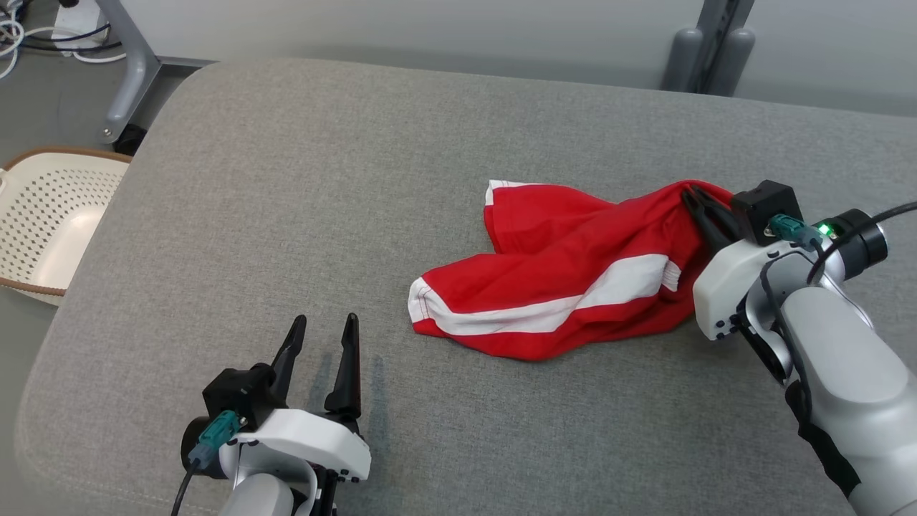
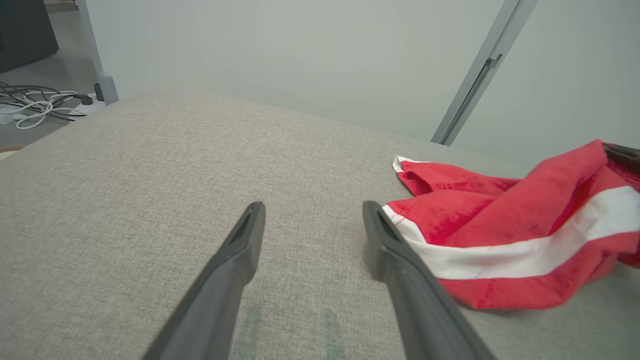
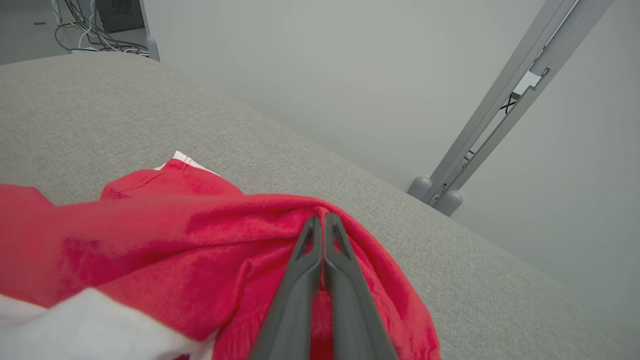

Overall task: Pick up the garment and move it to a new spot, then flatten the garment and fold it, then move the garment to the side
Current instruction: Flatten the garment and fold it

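Note:
The garment [image 1: 566, 279] is red with a white stripe and white trim, lying crumpled on the grey cushioned surface [image 1: 322, 186] right of centre. My right gripper [image 1: 693, 193] is shut on the garment's raised right edge, which drapes over the fingertips. From the right wrist camera, the two dark fingers [image 3: 345, 280] press together with the red garment [image 3: 200, 245] pinched between them. My left gripper [image 1: 322, 330] stands open at the lower left, apart from the cloth. In the left wrist view its fingers [image 2: 395, 250] are spread, the garment [image 2: 500, 235] just to their right.
A cream perforated basket [image 1: 43, 215] sits off the surface's left edge. Metal frame legs [image 1: 125, 72] and cables [image 1: 14, 36] stand at the far left; another post [image 1: 709, 50] rises behind the far edge. Bare grey surface [image 1: 286, 143] spreads left of the garment.

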You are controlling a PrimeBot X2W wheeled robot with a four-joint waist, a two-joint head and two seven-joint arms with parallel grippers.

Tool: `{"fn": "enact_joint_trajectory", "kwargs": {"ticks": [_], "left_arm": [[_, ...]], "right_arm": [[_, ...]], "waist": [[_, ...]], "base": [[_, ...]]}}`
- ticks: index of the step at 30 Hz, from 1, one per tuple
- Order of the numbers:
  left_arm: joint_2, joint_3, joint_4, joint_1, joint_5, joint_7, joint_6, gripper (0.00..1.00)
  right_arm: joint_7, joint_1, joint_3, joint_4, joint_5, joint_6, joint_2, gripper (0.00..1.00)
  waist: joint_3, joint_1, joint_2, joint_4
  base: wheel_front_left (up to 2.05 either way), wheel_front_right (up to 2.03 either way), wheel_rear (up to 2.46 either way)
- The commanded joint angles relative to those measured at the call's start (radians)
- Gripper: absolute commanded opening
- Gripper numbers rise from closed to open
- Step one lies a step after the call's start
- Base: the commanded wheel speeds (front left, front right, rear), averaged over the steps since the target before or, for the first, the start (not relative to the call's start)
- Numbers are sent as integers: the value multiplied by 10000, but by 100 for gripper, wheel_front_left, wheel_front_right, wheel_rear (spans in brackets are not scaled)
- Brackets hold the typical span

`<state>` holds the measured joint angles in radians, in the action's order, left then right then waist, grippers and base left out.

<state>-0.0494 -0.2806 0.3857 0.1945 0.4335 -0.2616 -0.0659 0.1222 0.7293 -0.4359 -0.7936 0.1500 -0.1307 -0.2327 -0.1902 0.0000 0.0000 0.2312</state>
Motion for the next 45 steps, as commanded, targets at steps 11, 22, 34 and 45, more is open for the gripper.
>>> {"fn": "enact_joint_trajectory", "kwargs": {"ticks": [11,22,34,45], "left_arm": [[-32,-276,-32,186,-9,-44,-210,100],[-36,-165,50,-220,-282,-44,-103,100],[-35,-230,164,-277,-387,-44,-26,100],[-32,-274,129,-3,-321,-44,-32,100]], "right_arm": [[1030,824,-195,-1895,1008,-1,341,100],[1435,-994,753,-6,2219,-1,48,100],[1438,-2986,595,1437,2355,-1,822,100],[1439,-2041,257,25,2164,-1,879,100]], "waist": [[-91,0,0,-114],[510,0,0,-896],[488,0,0,-810],[84,0,0,-259]], "base": [[0,0,0],[0,0,0],[0,0,0],[0,0,0]]}}
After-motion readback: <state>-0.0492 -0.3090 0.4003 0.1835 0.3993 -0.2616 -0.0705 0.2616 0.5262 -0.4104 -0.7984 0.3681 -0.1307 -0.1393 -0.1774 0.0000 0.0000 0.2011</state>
